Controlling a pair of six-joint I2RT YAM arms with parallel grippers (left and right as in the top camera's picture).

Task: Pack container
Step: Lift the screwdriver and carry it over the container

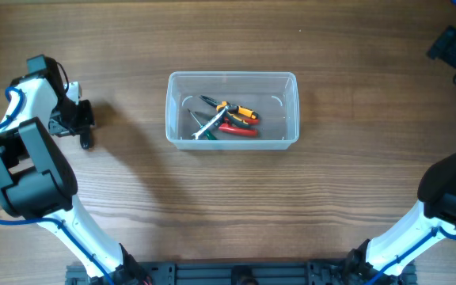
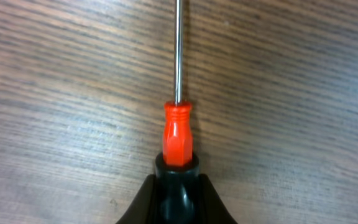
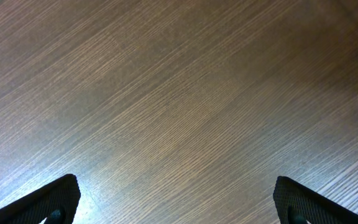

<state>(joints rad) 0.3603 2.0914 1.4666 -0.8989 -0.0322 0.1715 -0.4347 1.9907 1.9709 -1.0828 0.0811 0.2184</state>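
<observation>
One red-handled screwdriver, pinched by the left hand on the desk, needs lifting over the container rim; right hand spread.

Overhead I get bright, even light on the table. A soft shadow spreads to the right of the left arm, and the clear container catches faint glare along its rim. My left wrist view is crisp on the screwdriver, with a bright streak down its shaft. The right wrist view shows a pale sheen at lower left and dark, soft bottom corners.
</observation>
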